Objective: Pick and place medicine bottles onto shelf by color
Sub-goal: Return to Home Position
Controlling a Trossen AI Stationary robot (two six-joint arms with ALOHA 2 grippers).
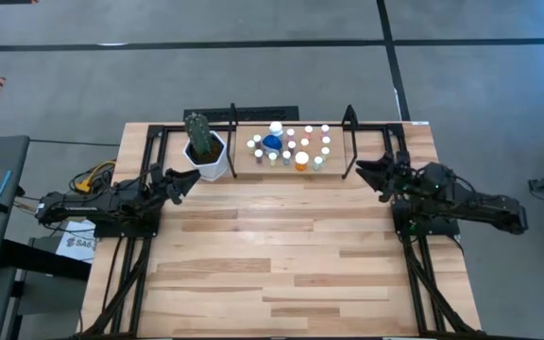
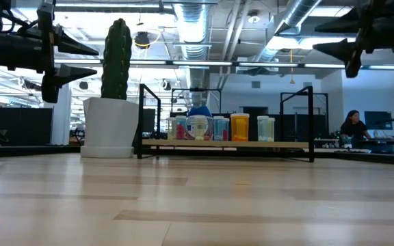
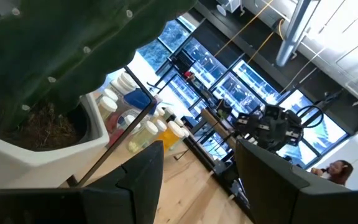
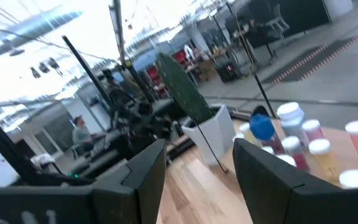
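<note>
Two arms wait at the sides of the wooden table, and neither holds anything. At the left edge, the left gripper hangs above the tabletop with its fingers partly open. It points toward the far middle of the table, with nothing between the fingers.

Just ahead of it, near the far edge, stands a white pot with a tall green cactus. Immediately right of the pot is the shelf, a light board inside thin black rails and posts, set at the far middle of the table.

The medicine bottles stand upright on this board in a close cluster, most with white caps. The larger blue bottle is in the left part of the cluster. An orange bottle stands right of it at the near edge of the board. Paler bottles fill the right end of the group.

At the right edge of the table, the right gripper hangs above the tabletop with its fingers spread and empty. It points left toward the post at the right end of the shelf. In the room behind, far to the right, a person sits at a desk.
</note>
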